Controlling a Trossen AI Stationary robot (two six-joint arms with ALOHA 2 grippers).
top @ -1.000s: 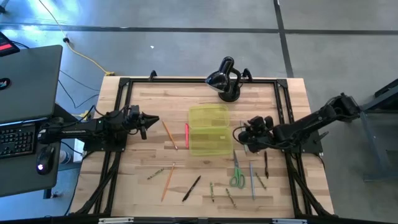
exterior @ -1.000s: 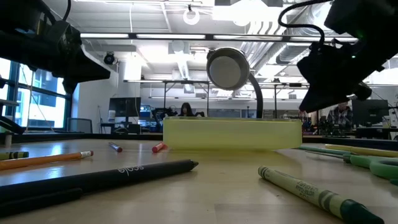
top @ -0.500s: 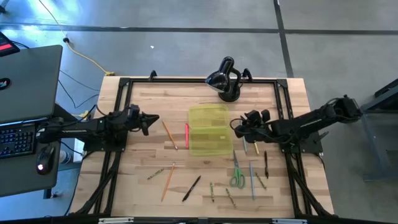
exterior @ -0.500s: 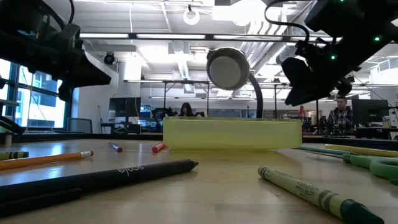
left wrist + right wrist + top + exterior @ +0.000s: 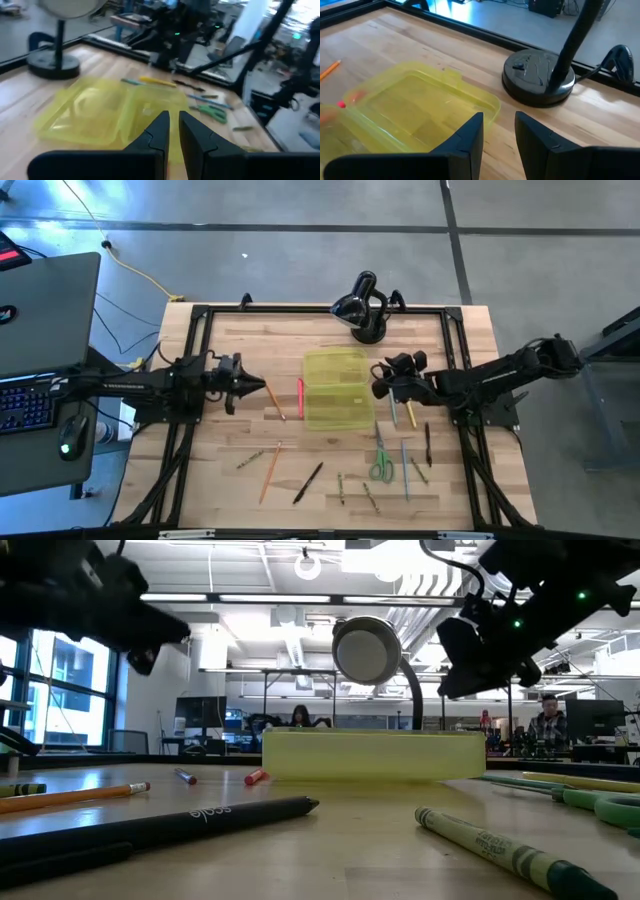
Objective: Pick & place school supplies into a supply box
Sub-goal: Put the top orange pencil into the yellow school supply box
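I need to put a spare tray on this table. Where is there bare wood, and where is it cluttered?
Bare wood lies along the far edge left of the black domed lamp, beyond the translucent yellow-green plastic box. The near strip is crowded with pens, pencils and green-handled scissors.

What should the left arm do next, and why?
Probably lower the left pincer onto the thin wood-coloured pencil lying just ahead of it, between it and the translucent yellow-green plastic box. That pincer hovers above the table holding nothing, and this pencil is its nearest supply outside the box. The right pincer, open and empty, hovers at the box's other side.
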